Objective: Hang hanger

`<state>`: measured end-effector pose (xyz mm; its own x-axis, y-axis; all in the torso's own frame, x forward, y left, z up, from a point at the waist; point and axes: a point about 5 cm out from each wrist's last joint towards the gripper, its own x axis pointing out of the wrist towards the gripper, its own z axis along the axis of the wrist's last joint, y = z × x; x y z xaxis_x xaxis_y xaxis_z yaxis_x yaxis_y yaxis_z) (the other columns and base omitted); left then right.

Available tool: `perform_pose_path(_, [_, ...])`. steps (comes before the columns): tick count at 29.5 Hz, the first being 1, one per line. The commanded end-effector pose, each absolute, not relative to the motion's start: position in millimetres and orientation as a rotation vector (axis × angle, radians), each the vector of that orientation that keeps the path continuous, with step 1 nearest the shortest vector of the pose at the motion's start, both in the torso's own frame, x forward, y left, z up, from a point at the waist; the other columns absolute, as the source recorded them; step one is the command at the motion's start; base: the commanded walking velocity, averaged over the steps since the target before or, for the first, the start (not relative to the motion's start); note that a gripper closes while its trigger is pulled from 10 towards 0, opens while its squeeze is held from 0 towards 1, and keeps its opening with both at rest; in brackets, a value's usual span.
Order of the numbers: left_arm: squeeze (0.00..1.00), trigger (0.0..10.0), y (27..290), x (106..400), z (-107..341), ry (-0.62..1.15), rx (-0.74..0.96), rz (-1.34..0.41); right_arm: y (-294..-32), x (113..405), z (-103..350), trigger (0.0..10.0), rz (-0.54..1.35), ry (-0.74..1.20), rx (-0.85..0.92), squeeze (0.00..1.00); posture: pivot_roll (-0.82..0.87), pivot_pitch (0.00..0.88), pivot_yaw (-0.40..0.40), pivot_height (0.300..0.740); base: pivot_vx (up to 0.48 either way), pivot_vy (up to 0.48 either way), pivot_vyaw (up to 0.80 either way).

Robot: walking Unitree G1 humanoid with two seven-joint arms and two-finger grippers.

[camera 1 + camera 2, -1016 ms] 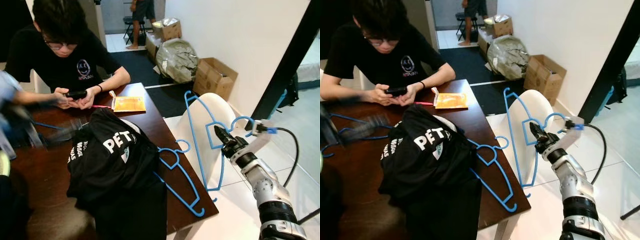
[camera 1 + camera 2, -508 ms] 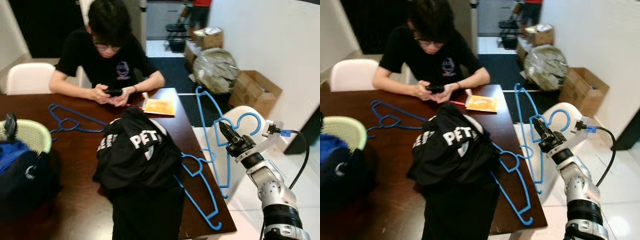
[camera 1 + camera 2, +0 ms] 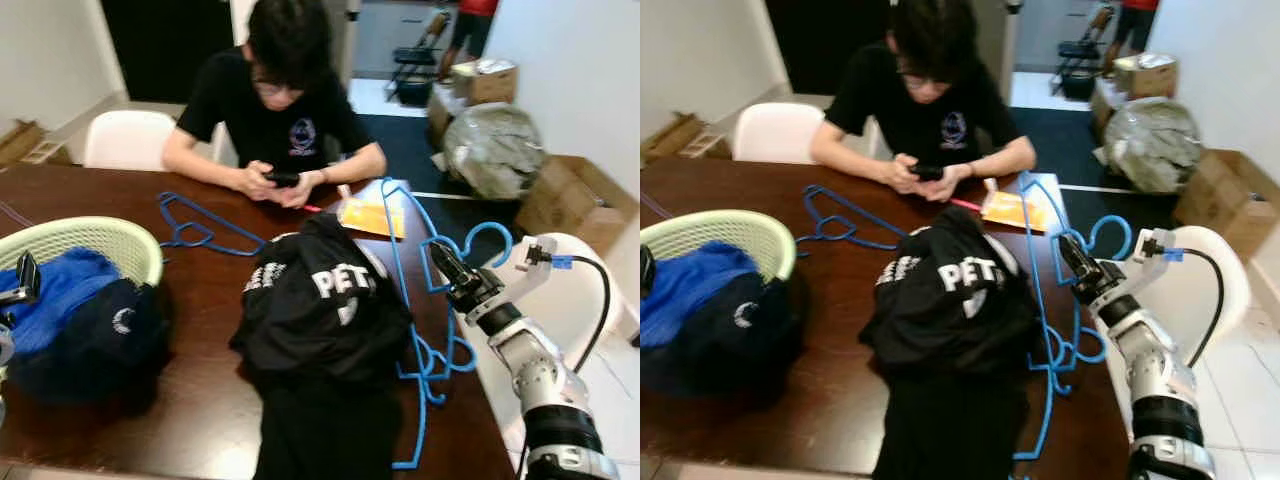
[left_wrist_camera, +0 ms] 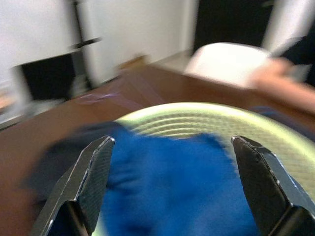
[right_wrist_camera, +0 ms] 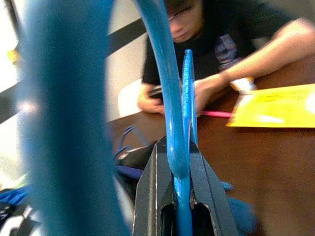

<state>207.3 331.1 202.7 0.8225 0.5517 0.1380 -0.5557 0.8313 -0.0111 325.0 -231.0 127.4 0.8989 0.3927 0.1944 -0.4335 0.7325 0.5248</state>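
My right gripper [image 3: 441,259] is shut on a blue wire hanger [image 3: 488,226], held upright over the right edge of the brown table [image 3: 200,290]; in the right wrist view its fingers [image 5: 199,182] clamp the blue wire [image 5: 173,123]. A black printed shirt [image 3: 322,305] lies heaped on the table just left of it, over a second blue hanger [image 3: 432,362]. A third blue hanger [image 3: 205,232] lies flat farther back. My left gripper [image 4: 173,143] is open above blue cloth [image 4: 172,187] in a pale green basket [image 3: 100,228].
A person [image 3: 285,110] sits at the far side of the table holding a phone, with a yellow packet [image 3: 370,215] beside their arm. White chairs stand at the right [image 3: 575,290] and far left [image 3: 125,140]. Cardboard boxes [image 3: 575,195] and a wrapped bundle line the right wall.
The camera has swung left, bringing the basket and the third hanger into view. My right gripper still grips the blue hanger, which now hangs nearer the black shirt, over the table edge.
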Motion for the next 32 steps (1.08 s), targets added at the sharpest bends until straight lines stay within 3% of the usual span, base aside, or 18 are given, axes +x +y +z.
perform_pose_path(1, [0.00, 10.0, 335.7, 206.6, 204.6, -0.132, 0.055, 0.624, -226.1, 325.6, 123.5, 10.0, 0.466, -0.047, 0.592, 0.00, 0.16, 0.000, -0.077, 0.740, 0.000, 0.000, 0.79])
perform_pose_path(6, [0.00, 10.0, 328.5, 213.5, 208.4, -0.149, 0.041, 0.591, -226.5, 327.1, 124.1, 10.0, 0.448, -0.053, 0.601, 0.00, 0.16, 0.000, -0.076, 0.740, 0.000, 0.000, 0.79])
perform_pose_path(21, [0.00, 10.0, 312.1, 234.0, 222.3, -0.226, -0.024, 0.478, -228.7, 327.8, 125.8, 10.0, 0.413, -0.065, 0.620, 0.00, 0.15, 0.000, -0.064, 0.740, 0.000, 0.000, 0.00])
perform_pose_path(32, [0.00, 10.0, 309.8, 244.0, 226.7, -0.239, -0.045, 0.450, -219.6, 327.0, 126.9, 10.0, 0.488, -0.042, 0.534, 0.00, 0.14, 0.000, -0.066, 0.740, 0.000, 0.000, 0.80])
